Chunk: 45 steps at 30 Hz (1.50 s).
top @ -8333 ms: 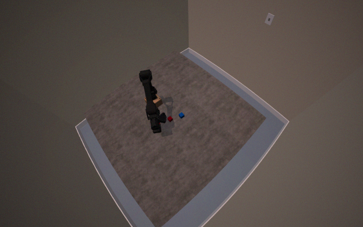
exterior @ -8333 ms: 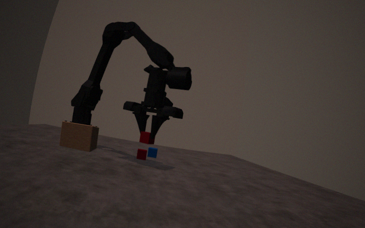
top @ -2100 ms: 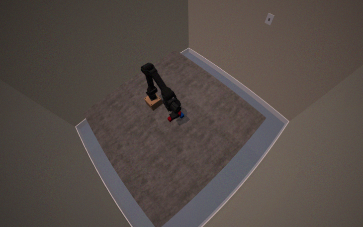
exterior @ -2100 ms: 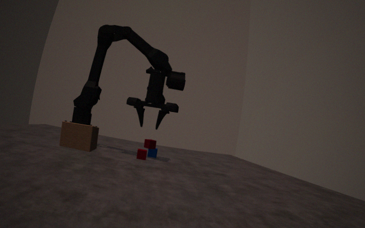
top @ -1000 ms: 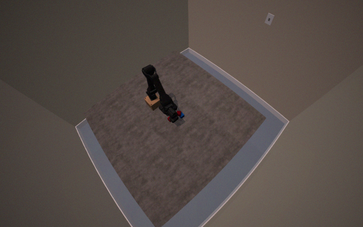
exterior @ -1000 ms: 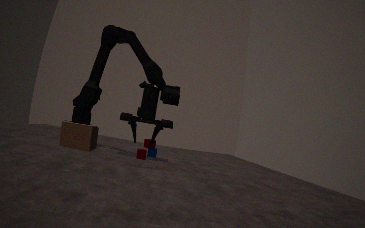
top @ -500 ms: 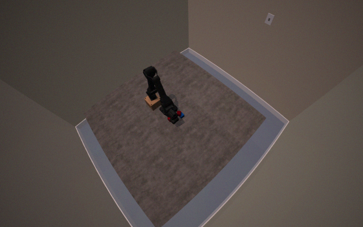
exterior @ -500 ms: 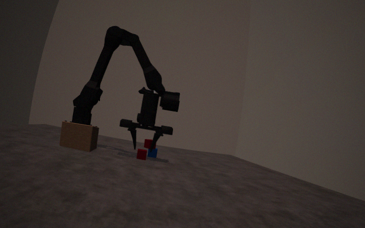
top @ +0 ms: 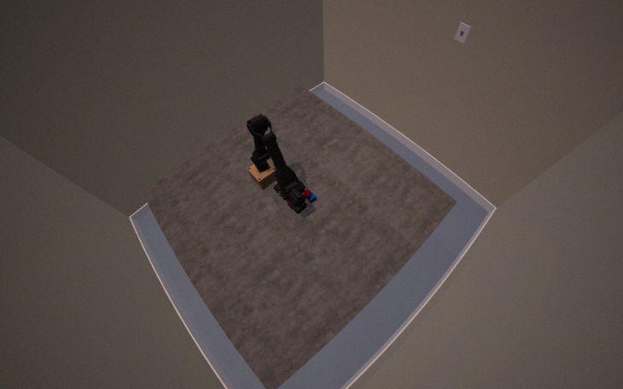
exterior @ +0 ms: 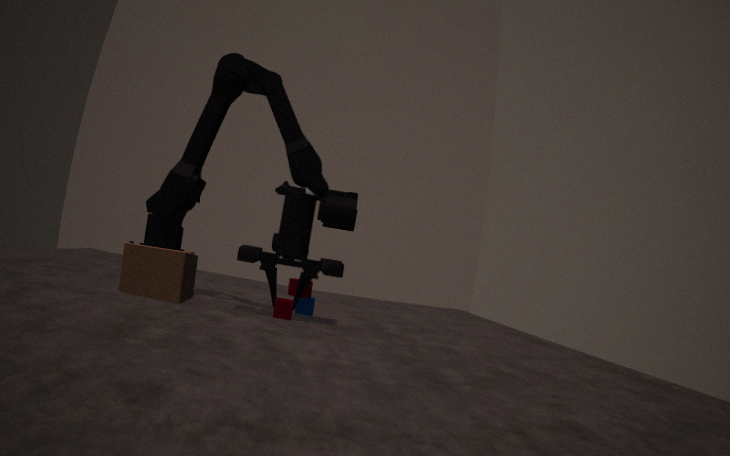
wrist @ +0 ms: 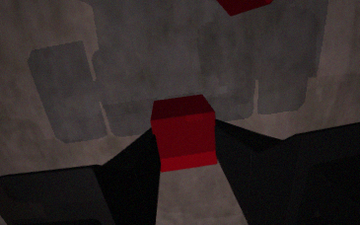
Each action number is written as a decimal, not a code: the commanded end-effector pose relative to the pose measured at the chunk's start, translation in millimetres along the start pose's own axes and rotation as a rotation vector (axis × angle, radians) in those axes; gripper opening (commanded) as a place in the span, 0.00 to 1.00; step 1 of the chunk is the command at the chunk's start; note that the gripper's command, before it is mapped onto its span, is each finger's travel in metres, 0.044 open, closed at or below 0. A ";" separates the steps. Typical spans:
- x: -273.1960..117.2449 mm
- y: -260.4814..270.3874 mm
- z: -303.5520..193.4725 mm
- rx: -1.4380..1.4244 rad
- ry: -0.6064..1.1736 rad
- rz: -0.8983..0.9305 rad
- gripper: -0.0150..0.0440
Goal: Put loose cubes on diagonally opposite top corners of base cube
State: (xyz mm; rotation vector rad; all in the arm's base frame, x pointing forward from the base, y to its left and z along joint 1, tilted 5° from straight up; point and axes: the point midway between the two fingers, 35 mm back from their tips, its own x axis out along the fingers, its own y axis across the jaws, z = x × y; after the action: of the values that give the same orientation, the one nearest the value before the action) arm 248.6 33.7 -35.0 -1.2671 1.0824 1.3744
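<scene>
One red cube is at floor level. My gripper points down and is shut on this cube, with a black finger against each side. The blue base cube stands on the floor just beyond it; it is not visible in the wrist view. The other red cube sits on top of the blue cube, offset toward one side and level as far as I can tell. My right finger partly hides it in the exterior view.
The arm's wooden mounting block stands behind, toward the arm's base. The stacked red cube and the blue cube are close beside my fingers. Pale raised edging runs along the room's walls, far from the cubes.
</scene>
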 end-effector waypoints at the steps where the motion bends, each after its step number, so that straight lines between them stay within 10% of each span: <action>1: 0.2 -0.4 -0.3 0.004 0.002 -0.002 0.43; 45: -109.4 -5.7 7.0 0.077 0.002 0.000 0.43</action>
State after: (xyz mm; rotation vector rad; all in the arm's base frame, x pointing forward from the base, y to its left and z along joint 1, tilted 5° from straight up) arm 251.8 28.7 71.4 -1.2423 1.1005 1.3535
